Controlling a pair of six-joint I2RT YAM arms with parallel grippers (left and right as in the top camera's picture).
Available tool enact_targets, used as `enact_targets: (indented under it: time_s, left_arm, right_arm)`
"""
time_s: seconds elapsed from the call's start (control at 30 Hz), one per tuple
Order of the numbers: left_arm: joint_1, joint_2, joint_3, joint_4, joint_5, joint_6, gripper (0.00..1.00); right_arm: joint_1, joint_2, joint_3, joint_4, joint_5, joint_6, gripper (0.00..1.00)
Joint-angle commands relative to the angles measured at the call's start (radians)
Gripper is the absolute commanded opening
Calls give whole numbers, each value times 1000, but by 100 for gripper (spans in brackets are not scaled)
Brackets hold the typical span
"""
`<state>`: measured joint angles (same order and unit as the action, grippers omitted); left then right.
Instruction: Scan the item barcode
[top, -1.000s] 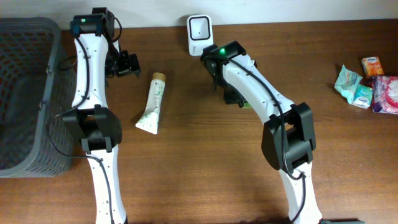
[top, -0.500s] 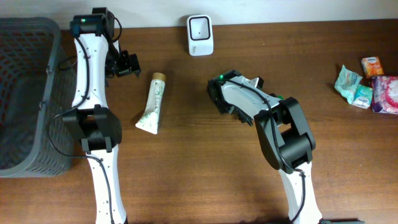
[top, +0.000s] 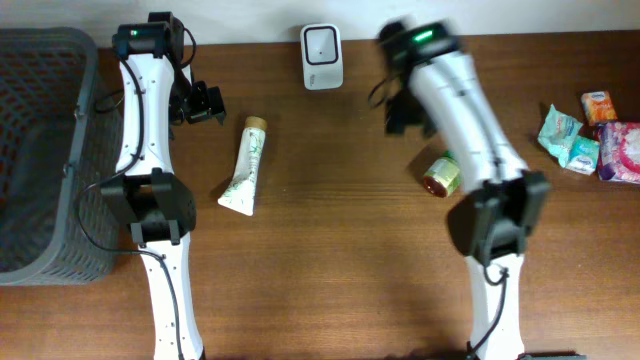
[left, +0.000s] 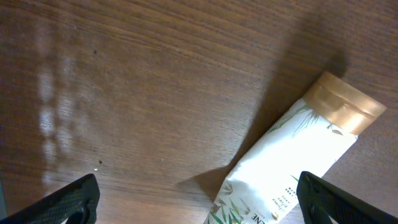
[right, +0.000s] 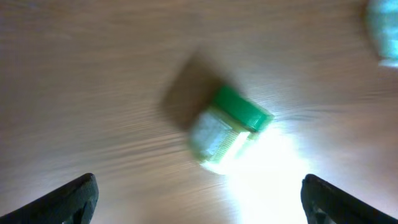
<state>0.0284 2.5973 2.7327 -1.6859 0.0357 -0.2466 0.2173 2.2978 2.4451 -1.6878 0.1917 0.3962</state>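
A small jar with a green lid (top: 441, 175) lies on its side on the brown table, apart from both grippers. In the right wrist view this jar (right: 229, 129) is blurred and lies ahead of my right gripper (right: 200, 202), which is open and empty. From overhead the right gripper (top: 406, 112) is blurred, up and left of the jar. A white tube with a tan cap (top: 245, 168) lies left of centre. My left gripper (top: 203, 103) is open and empty just up-left of the tube (left: 292, 165). The white scanner (top: 322, 43) stands at the back edge.
A dark mesh basket (top: 82, 70) fills the far left of the table. Several small packets (top: 566, 138) lie at the far right, among them a pink one (top: 621, 150) and an orange one (top: 598, 104).
My right arm has swung from the table's middle up and to the right, and the green-lidded jar now lies uncovered on the table. The left arm and the tube have not moved.
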Motion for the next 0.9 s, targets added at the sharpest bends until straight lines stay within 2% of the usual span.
enact_targets:
  time_s: [0.0, 0.07, 0.17, 0.2, 0.3, 0.43, 0.7, 0.77, 0.87]
  left_arm:
    - [-1, -39, 0, -2, -10, -2, 99]
    - [-2, -39, 0, -2, -10, -2, 99]
    - [-2, -39, 0, -2, -10, -2, 99]
    - [-2, -39, 0, -2, -10, -2, 99]
    - [-2, -39, 0, -2, -10, -2, 99]
    - [-2, -39, 0, -2, -10, -2, 99]
    - [-1, -39, 0, -2, -10, -2, 99]
    - [-1, -39, 0, -2, -10, -2, 99]
    - [-1, -39, 0, -2, -10, -2, 99]
  right_arm:
    - [-153, -66, 47, -11, -455, -203, 99]
    - [-251, -64, 25, -11, -406, -209, 99]
    - [-349, -64, -65, -1, -422, -462, 99]
    - [-381, -64, -118, 42, -454, -476, 98]
    - [-402, -64, -246, 118, -456, -642, 98]
    - [-385, -64, -452, 239, -555, -916, 98]
    - [-380, -63, -597, 397, -543, -938, 99]
    - [-381, -61, -616, 444, -544, -811, 99]
    - [-381, -61, -616, 458, -543, -493, 99]
